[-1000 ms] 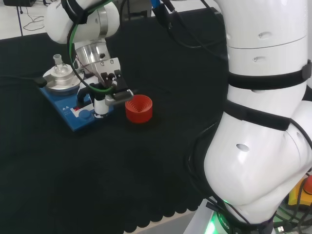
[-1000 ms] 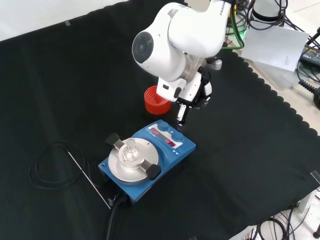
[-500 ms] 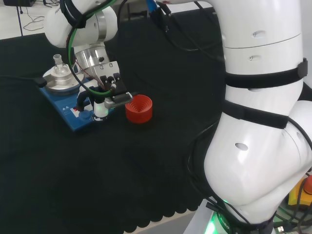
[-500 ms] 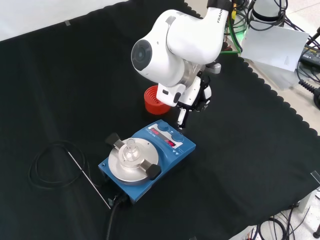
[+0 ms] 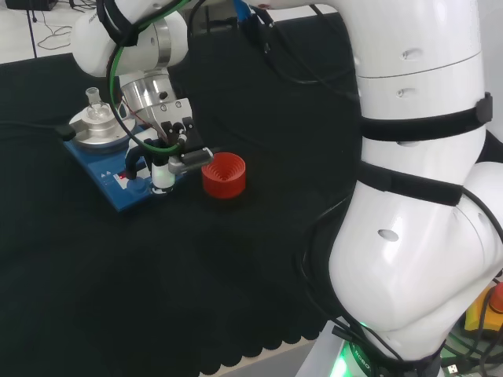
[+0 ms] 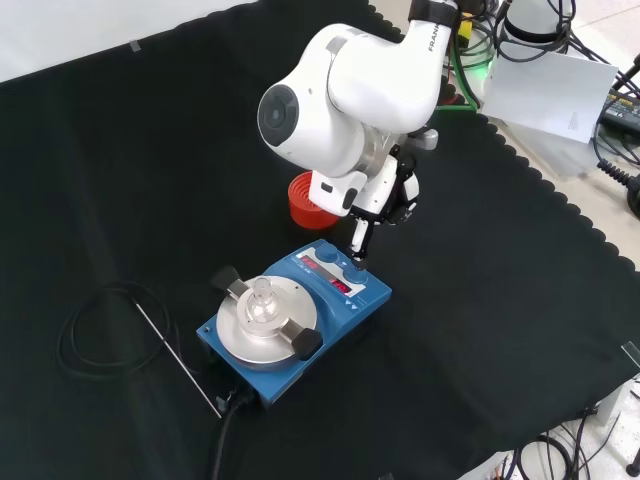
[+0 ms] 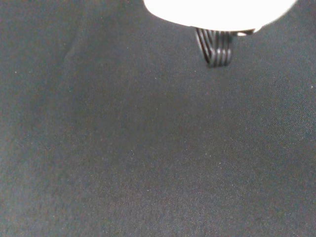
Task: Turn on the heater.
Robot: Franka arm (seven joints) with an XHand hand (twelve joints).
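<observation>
I have the blue heater (image 6: 295,318) just below the middle of the front view, and at the upper left of the head view (image 5: 118,169). A small glass piece (image 6: 261,294) sits clamped on its round metal plate (image 6: 262,325). Right behind it in the front view stands a red ribbed stand (image 6: 300,200), half covered by the arm's big white link (image 6: 330,95); the head view shows that stand (image 5: 224,174) whole, just right of the heater. The hand (image 6: 375,205) hangs over the heater's control panel, one straight finger (image 6: 357,240) pointing down onto a blue knob (image 6: 353,271); whether the others are curled I cannot tell. A black cable (image 6: 95,325) loops at the front view's lower left. The wrist view gives me black cloth (image 7: 148,148) and a blurred white part of the hand (image 7: 217,12).
</observation>
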